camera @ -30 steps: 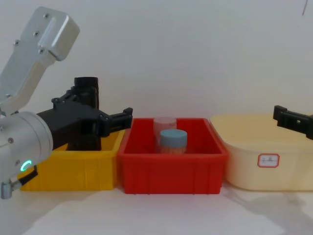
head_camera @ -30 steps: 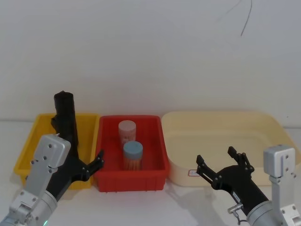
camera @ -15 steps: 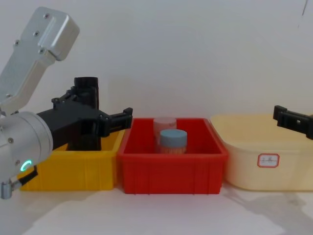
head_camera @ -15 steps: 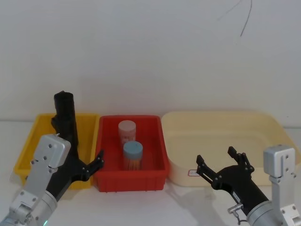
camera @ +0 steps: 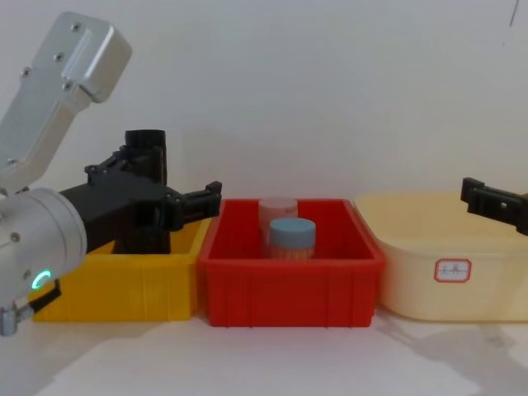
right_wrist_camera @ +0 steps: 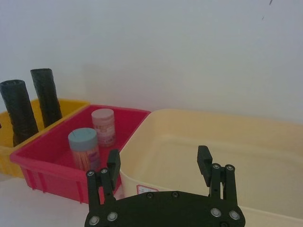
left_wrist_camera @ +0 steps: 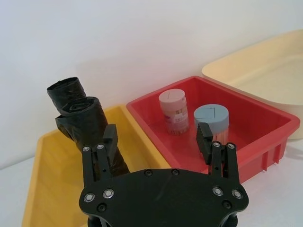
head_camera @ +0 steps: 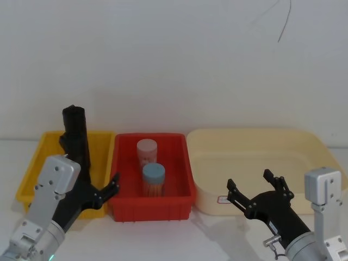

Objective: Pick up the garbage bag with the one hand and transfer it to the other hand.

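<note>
The garbage bag [left_wrist_camera: 92,120], a matte black roll, stands upright in the yellow bin [head_camera: 32,174], with a second black roll [left_wrist_camera: 64,89] close behind it. Both rolls appear in the right wrist view [right_wrist_camera: 16,111]. My left gripper [left_wrist_camera: 157,139] is open at the front of the yellow bin, and the roll stands just beyond its left finger [left_wrist_camera: 110,138], apart from it. In the head view the left gripper [head_camera: 100,190] sits low beside the roll [head_camera: 75,136]. My right gripper [head_camera: 258,190] hovers open and empty before the cream tub [head_camera: 255,136].
A red bin [head_camera: 152,209] between the yellow bin and the cream tub holds two jars, one pink-lidded [head_camera: 147,148] and one blue-lidded [head_camera: 154,173]. A white wall rises close behind the bins. Bare white table lies in front of them.
The left arm has edged very slightly to the left. The rolls, bins and right arm have not moved.
</note>
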`<state>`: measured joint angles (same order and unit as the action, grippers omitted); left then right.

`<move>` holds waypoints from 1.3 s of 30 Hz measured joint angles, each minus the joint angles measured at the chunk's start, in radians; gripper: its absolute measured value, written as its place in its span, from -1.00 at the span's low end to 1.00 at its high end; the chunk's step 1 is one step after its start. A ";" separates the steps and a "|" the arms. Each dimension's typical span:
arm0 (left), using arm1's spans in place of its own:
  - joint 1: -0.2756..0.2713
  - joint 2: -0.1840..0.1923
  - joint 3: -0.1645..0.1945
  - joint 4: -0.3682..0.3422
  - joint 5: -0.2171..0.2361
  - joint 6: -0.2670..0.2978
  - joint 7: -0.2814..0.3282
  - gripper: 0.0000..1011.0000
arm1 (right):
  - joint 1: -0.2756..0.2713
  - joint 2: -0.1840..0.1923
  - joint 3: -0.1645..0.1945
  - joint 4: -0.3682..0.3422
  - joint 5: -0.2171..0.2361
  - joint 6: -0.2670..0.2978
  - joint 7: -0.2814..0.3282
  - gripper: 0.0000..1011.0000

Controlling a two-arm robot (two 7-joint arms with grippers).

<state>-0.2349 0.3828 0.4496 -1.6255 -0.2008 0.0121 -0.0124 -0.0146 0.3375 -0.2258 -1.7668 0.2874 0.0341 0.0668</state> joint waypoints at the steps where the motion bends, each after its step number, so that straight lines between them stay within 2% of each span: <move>1: 0.001 0.000 -0.001 0.000 0.000 0.000 0.000 0.98 | 0.000 0.000 0.000 0.000 0.000 0.000 0.000 0.98; 20: 0.034 0.001 -0.068 0.012 -0.055 0.025 -0.003 0.98 | 0.000 0.000 0.000 0.000 0.000 0.000 0.000 0.98; 28: 0.011 -0.017 -0.091 0.047 -0.078 0.039 -0.012 0.98 | 0.000 0.000 0.000 0.000 0.000 0.000 0.000 0.98; 39: -0.042 -0.046 -0.105 0.114 -0.082 0.041 -0.022 0.98 | 0.000 0.000 0.000 0.000 0.000 0.000 0.000 0.98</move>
<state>-0.2766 0.3370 0.3448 -1.5117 -0.2827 0.0534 -0.0346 -0.0146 0.3374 -0.2258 -1.7667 0.2874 0.0341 0.0668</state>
